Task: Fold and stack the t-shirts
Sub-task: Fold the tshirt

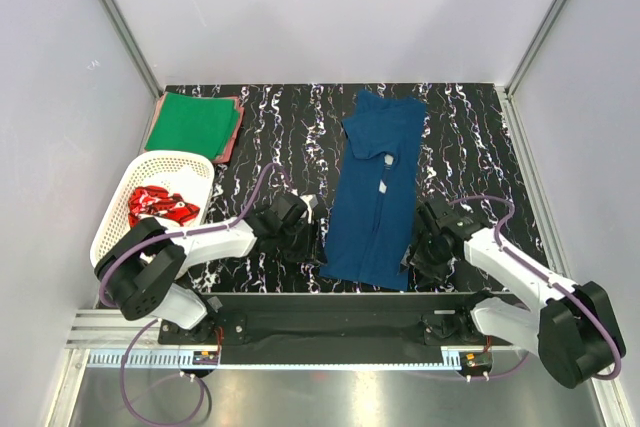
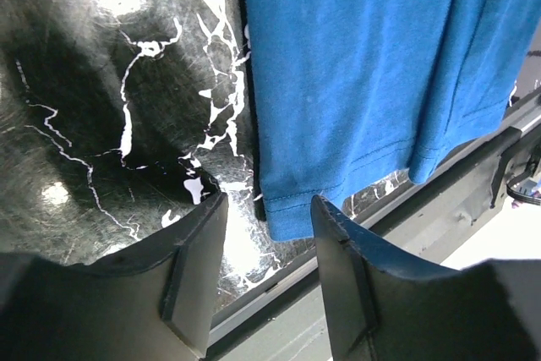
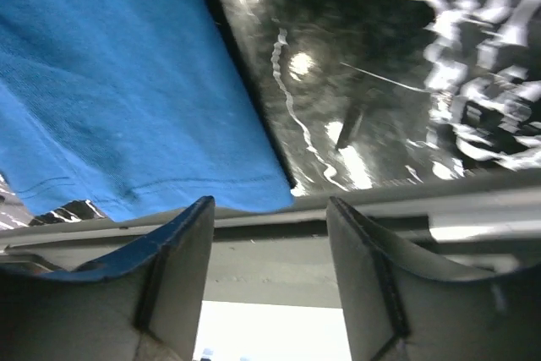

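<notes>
- Black fingers of the left tool [image 2: 268, 202] were seen closest, parted fairly wide with nothing gripped, poised at the near left hem corner of the navy blue t-shirt [image 2: 363, 65].
- Fingers of the right tool [image 3: 269, 202] were likewise parted and empty, set just beside the same shirt's near right hem corner.
- From above, the navy shirt was shown laid as a long narrow strip on the black marbled table [image 1: 270, 137], collar at the far end and hem at the near edge, flanked by both arms.
- At the far left corner, a green t-shirt [image 1: 192, 120] was seen folded on top of a reddish-pink t-shirt [image 1: 232, 142], whose edge showed beneath it.
- A red t-shirt [image 1: 160, 207] with white print was seen crumpled inside a white lattice basket [image 1: 190, 162] at the left.
- The navy cloth was judged light, soft and limp, not fragile. It was expected to sag between grips and perhaps slide on the glossy table.
- The two stitched hem corners were judged the best holds, with every layer pinched and both corners lifted together.
</notes>
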Motion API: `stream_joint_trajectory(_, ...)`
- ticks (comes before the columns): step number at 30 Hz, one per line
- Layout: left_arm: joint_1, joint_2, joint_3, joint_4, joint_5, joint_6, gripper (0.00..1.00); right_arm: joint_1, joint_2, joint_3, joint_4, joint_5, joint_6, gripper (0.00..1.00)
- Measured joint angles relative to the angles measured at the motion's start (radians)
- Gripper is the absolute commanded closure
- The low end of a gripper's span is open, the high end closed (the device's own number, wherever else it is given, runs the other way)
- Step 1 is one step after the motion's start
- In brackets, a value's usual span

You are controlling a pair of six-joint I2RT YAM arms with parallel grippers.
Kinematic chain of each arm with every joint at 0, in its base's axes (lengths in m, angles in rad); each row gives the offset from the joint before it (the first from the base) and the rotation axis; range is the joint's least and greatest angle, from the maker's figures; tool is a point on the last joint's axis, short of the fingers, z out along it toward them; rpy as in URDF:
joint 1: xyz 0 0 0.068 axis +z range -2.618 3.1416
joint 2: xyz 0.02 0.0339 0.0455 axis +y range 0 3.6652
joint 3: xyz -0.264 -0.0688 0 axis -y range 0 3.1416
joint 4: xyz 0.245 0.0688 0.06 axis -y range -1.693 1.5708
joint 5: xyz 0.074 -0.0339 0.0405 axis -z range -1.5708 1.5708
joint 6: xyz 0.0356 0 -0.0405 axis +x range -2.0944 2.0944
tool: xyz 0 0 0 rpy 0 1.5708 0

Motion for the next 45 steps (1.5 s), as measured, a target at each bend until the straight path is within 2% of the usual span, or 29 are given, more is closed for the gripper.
stream_joint_trajectory(7, -0.002, 0.0, 0.0, -0.017, -0.019, -0.006, 0.62, 0.032, 0.016, -0.079, 0.132, -0.031, 0.056, 0.46)
stream_joint_trajectory(12, -0.002, 0.0, -0.003, -0.021, -0.027, -0.007, 0.63, 0.051, 0.001, -0.113, 0.163, -0.044, 0.096, 0.52)
stream_joint_trajectory(15, -0.002, 0.0, -0.003, -0.019, -0.027, -0.009, 0.59, 0.058, -0.012, -0.117, 0.162, -0.041, 0.109, 0.57)
stream_joint_trajectory(18, -0.002, 0.0, -0.006, -0.012, -0.023, -0.015, 0.57, 0.069, -0.005, -0.117, 0.166, -0.037, 0.12, 0.74)
stream_joint_trajectory(19, -0.002, -0.001, -0.01, -0.005, -0.021, -0.021, 0.57, 0.075, 0.001, -0.117, 0.166, -0.035, 0.122, 0.86)
stream_joint_trajectory(23, -0.002, -0.007, -0.021, 0.016, -0.014, -0.037, 0.53, 0.097, 0.006, -0.114, 0.164, -0.019, 0.142, 1.0)
stream_joint_trajectory(34, -0.015, -0.066, -0.064, 0.013, -0.031, -0.065, 0.5, 0.108, -0.108, -0.108, 0.09, 0.014, 0.168, 1.0)
stream_joint_trajectory(45, -0.052, -0.016, -0.083, 0.146, 0.006, -0.15, 0.53, 0.109, -0.153, -0.108, 0.056, 0.018, 0.176, 1.0)
